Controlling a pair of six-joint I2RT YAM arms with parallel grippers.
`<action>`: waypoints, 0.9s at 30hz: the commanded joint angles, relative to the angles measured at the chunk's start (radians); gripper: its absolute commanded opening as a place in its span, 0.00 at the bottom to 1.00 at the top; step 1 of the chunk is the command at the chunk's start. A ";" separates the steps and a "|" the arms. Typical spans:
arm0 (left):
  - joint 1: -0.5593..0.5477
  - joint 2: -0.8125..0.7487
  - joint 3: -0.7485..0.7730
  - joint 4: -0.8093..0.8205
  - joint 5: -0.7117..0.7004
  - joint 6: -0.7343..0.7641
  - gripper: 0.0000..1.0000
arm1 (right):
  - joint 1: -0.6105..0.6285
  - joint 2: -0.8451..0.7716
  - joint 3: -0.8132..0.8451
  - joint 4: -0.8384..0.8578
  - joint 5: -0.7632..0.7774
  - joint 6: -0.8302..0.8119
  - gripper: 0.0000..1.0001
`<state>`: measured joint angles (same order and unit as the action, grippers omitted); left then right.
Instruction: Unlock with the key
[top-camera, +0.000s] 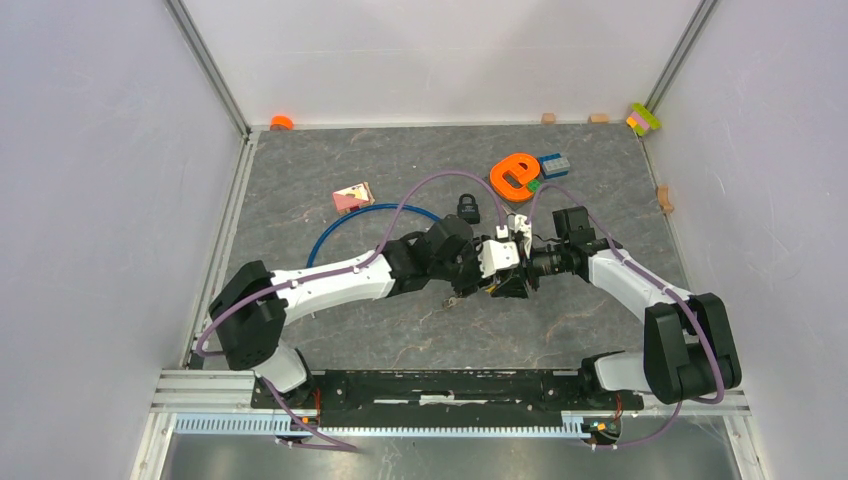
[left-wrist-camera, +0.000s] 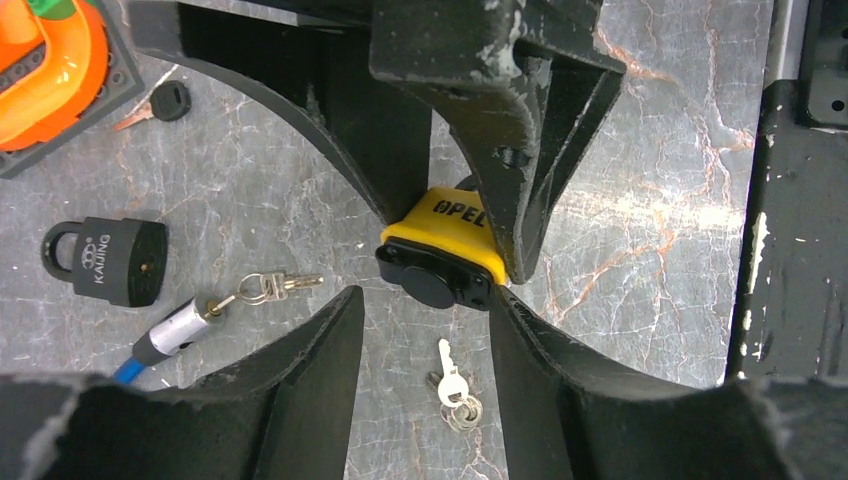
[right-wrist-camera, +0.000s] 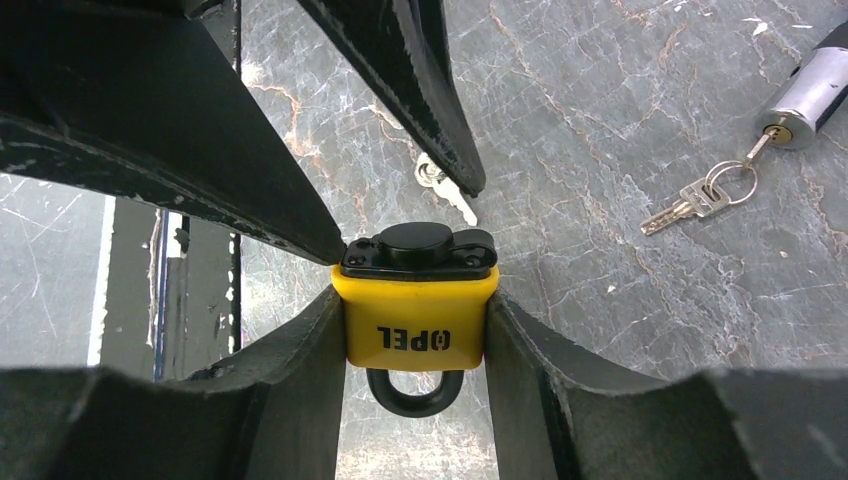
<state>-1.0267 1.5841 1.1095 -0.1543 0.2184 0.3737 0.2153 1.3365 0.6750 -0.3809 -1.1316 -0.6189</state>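
- Above the middle of the grey table, your right gripper is clamping the yellow padlock by its flanks, black capped end facing your left gripper.
- Your left gripper is standing partway open and empty around that black end, one fingertip touching the cap's corner, the other just clear.
- You are risking a twist: pushing on one corner could be levering the padlock round in the right grip, or out of it.
- You are holding no key. A small key is lying on the table beneath the padlock, and gripping the lock with both arms would be leaving nothing free to fetch it.
- You are also risking the wrong key: another bunch is sitting in the cable lock nearby.
- Marbled and hard, the surface is offering no cushion for a drop. White walls are closing it in on three sides, an orange toy lying toward the back.
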 joint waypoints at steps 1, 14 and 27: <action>-0.007 0.021 0.009 0.030 -0.003 -0.012 0.55 | 0.004 -0.018 0.034 0.036 -0.045 0.014 0.00; -0.006 -0.003 0.001 0.039 -0.020 -0.003 0.50 | 0.003 -0.012 0.024 0.035 -0.033 0.005 0.00; -0.003 -0.040 -0.017 0.044 0.007 -0.013 0.54 | 0.004 0.004 0.022 0.023 -0.005 -0.017 0.00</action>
<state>-1.0290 1.5917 1.1038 -0.1535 0.2123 0.3737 0.2153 1.3403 0.6750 -0.3759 -1.1126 -0.6220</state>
